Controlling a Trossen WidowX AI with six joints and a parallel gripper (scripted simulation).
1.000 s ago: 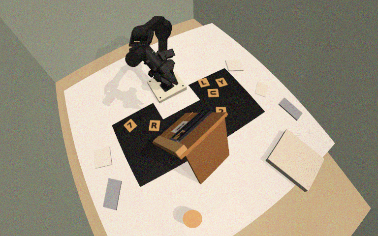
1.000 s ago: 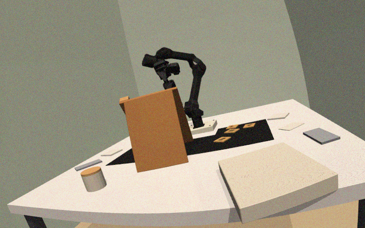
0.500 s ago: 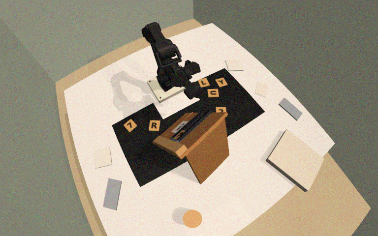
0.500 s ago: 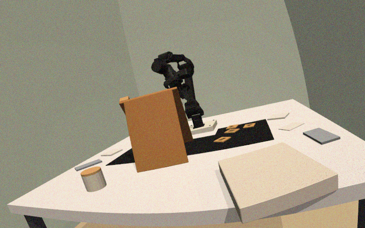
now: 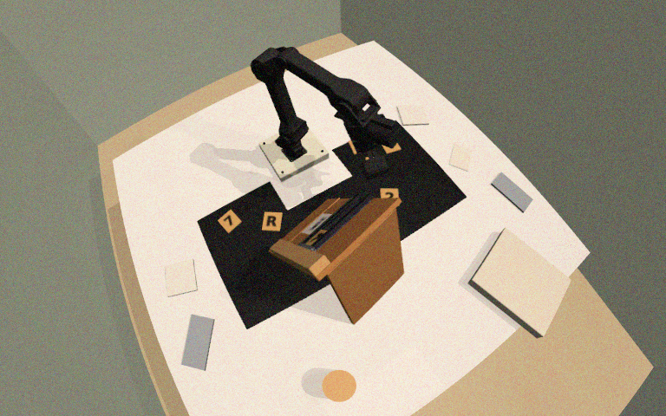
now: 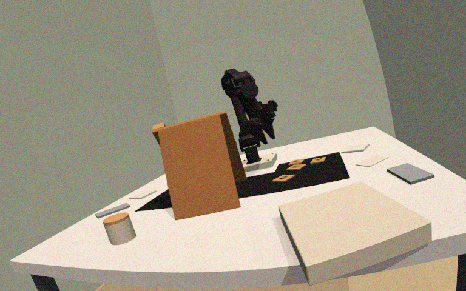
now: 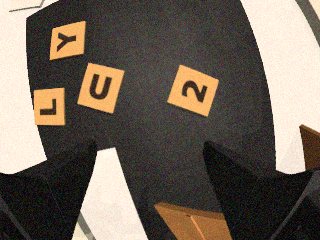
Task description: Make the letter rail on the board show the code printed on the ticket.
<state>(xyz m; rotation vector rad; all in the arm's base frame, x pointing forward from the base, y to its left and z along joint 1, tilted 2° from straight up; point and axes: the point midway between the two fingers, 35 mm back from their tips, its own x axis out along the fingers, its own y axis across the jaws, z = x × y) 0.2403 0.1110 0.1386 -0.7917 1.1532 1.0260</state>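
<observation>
One black six-joint arm [image 5: 314,73] [image 6: 242,106] observed, raised from its base, bent at the elbow; forearm [image 5: 319,78] sloped downward from the elbow. Parallel-jaw gripper [image 5: 380,159] [image 6: 269,139] [image 7: 151,147] held aloft, fingers pointed down. Fingertips set well apart, parted short of full width; nothing gripped between them. Both tapered black fingers seen in wrist view

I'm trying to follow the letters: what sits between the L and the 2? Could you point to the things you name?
The U [image 6: 295,167] [image 7: 101,87] lies between the L [image 5: 352,146] [image 6: 296,161] [image 7: 49,106] and the 2 [image 5: 389,192] [image 6: 283,177] [image 7: 193,91], nearer the L; the wrist view shows it.
</observation>
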